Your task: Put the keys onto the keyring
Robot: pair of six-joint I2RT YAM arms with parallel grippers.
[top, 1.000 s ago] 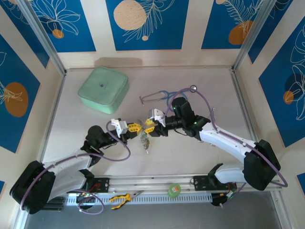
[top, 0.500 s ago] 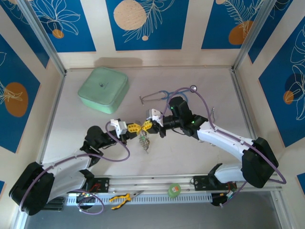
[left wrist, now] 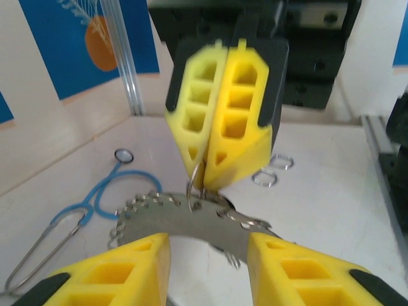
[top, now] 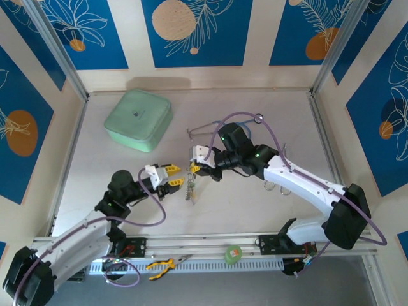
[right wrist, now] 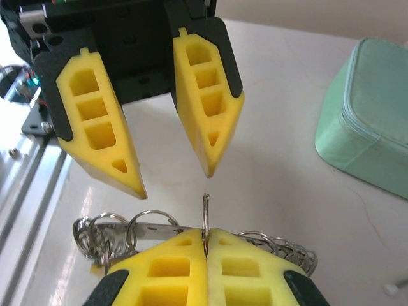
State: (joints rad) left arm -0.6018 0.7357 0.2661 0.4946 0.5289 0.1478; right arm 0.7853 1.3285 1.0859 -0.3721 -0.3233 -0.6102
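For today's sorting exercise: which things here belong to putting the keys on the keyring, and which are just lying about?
Belong to the job: the keyring, pinched in the right gripper; the keys; the open left gripper.
Lying about: stethoscope, green case, pliers, tape roll.

Keyring (right wrist: 205, 207) mostly sticking out of the pinching right claw (right wrist: 205, 234)

No writing, number or brand is legible; the mark on the mint-green case (top: 138, 118) is too small.
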